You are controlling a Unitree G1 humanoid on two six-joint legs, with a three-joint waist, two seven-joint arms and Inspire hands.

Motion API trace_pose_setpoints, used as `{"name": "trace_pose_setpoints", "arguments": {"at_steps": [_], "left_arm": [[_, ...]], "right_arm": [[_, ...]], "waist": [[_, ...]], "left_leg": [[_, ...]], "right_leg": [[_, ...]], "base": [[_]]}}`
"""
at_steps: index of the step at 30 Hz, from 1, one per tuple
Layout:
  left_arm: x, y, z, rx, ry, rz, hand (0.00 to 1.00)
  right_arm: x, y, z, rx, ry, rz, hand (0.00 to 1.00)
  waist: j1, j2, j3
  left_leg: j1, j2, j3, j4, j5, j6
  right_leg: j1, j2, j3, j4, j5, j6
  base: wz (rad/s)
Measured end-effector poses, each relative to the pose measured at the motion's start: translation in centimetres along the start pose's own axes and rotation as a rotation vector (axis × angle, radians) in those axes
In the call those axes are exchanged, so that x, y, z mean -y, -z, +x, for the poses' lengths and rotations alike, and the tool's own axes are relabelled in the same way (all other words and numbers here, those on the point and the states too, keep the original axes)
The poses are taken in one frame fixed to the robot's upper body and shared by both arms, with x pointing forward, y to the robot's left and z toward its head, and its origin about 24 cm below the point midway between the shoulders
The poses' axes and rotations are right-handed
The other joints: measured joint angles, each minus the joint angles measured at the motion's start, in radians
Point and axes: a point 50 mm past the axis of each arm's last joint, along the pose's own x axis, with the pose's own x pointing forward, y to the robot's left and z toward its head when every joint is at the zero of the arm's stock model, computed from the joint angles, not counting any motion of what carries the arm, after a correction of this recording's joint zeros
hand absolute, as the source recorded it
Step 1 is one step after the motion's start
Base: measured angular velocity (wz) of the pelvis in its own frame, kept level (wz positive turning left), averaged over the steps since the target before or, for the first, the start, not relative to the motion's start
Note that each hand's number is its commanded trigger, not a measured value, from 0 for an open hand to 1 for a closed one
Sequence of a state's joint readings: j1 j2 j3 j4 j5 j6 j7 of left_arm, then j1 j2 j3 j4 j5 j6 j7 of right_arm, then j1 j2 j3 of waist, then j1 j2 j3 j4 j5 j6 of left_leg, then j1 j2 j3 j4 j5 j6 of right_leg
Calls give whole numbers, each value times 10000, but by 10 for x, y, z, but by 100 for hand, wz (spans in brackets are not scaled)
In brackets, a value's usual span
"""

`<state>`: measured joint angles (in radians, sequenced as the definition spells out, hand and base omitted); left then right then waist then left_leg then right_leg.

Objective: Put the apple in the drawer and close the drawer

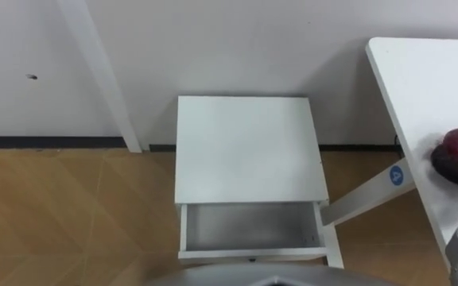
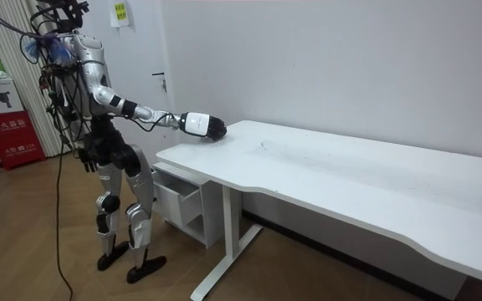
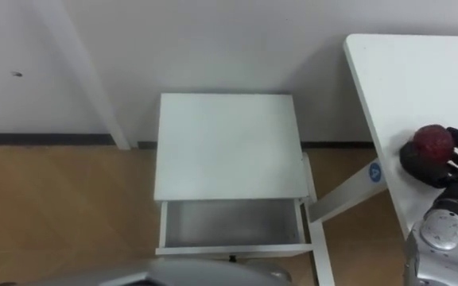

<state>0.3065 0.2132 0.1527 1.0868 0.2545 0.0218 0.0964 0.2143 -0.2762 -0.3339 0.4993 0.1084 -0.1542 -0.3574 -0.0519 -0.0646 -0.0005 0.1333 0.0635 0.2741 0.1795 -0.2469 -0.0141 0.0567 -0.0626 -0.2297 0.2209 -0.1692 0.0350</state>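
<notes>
One apple (image 3: pixel 433 141), dark red, lies at the near left edge of one white desk (image 3: pixel 420 71), enclosed by the right hand (image 3: pixel 450 168). The dark fingers are curled round it from below and from the right, so only its upper half shows. In the room view the apple cannot be made out inside the hand, which is stretched over the desk's corner while the robot stands upright at the desk's end. The desk is cut off at the eye views' right edge. One white cabinet (image 3: pixel 229 147) stands against the wall, to the left of the desk and well apart from the apple. Its one drawer (image 3: pixel 229 224) is pulled open toward the robot, and its front edge is in full view just beyond the robot's body. One slanted desk leg (image 3: pixel 344 199) passes just beside the cabinet.
</notes>
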Motion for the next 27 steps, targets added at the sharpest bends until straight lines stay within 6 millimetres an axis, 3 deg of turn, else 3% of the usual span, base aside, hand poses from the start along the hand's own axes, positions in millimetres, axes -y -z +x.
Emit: {"name": "trace_pose_setpoints", "arguments": {"at_steps": [17, 23, 27], "left_arm": [[-1, -8, 1, 390, -31, -72, 0], [1, -14, 2, 516, 46, 102, 0], [4, -17, 2, 593, 266, 243, 0]], "right_arm": [[-11, -3, -3, 380, -655, -14, 100], [-36, -21, -10, 1363, -2271, -1059, 100], [-67, -21, -25, 1691, -4331, -2100, 100]], "waist": [[42, 7, 4], [69, 23, -2], [351, 72, 18]], "left_leg": [[-33, -5, -16, -32, 0, 0], [-38, -9, -8, -37, 0, -1], [-56, -12, -23, 13, 1, 0]], "right_leg": [[-37, -11, -73, -13, 0, 0], [-60, 6, -21, 1, 1, 0], [-65, -11, -26, 1, 0, 0]], "base": [[0], [-2], [2]]}}
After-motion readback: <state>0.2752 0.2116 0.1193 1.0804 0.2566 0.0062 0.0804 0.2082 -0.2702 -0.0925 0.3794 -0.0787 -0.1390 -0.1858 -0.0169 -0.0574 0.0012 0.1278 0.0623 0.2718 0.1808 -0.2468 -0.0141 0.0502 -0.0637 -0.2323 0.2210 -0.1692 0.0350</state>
